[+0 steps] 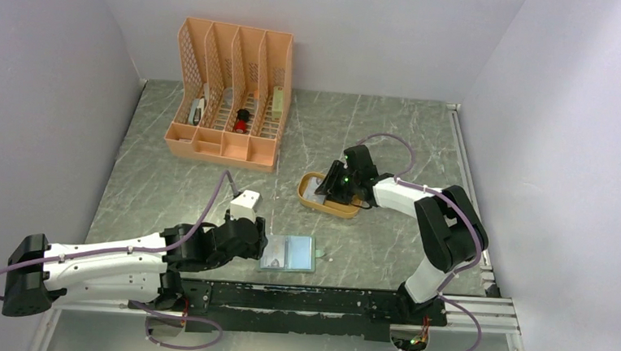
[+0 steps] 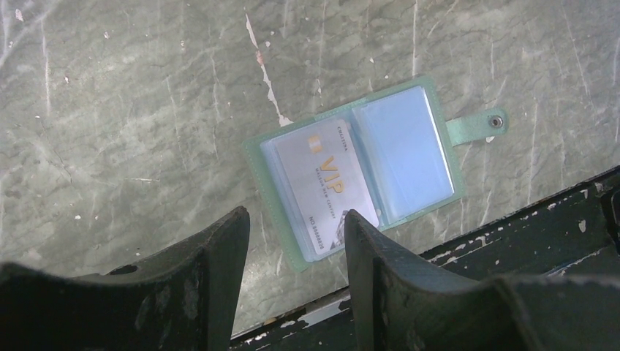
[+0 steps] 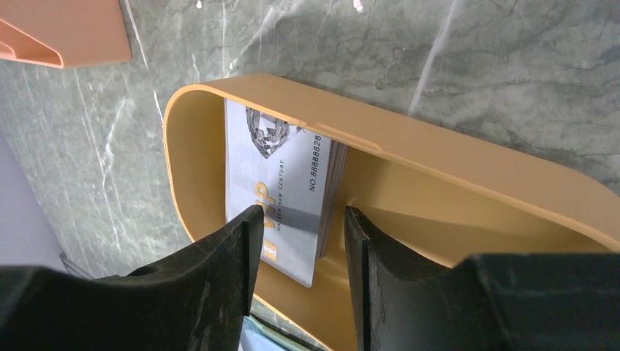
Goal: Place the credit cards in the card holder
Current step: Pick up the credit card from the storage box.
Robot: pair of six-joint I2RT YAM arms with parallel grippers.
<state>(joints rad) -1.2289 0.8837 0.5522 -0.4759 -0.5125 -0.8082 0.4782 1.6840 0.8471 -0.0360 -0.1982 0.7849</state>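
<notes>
By the near edge of the tabletop, left of its middle, the left end effector (image 2: 296,219) hangs released, its black fingers spread with nothing between them. Just to its right the sage-green folding card holder (image 2: 358,164) lies open and flat, snap tab pointing right. One pale grey plastic card (image 2: 325,179) with gold "VIP" lettering already sits in its left clear sleeve; the right sleeve looks vacant.

Further right, near the middle of the tabletop, the mustard-yellow oval tray (image 3: 439,146) holds a small stack of pale grey credit cards (image 3: 281,175). The top one reads "VIP", "NEW CENTURY" and "NO.8888828" beside a diamond picture. The right end effector (image 3: 300,219) is spread over the stack's near end, gripping nothing.

These cards are likely light, stiff and slick. Lying flat, they offer little purchase, so pinching one by its long edges seems wisest. The sleeves look thin and floppy.
</notes>
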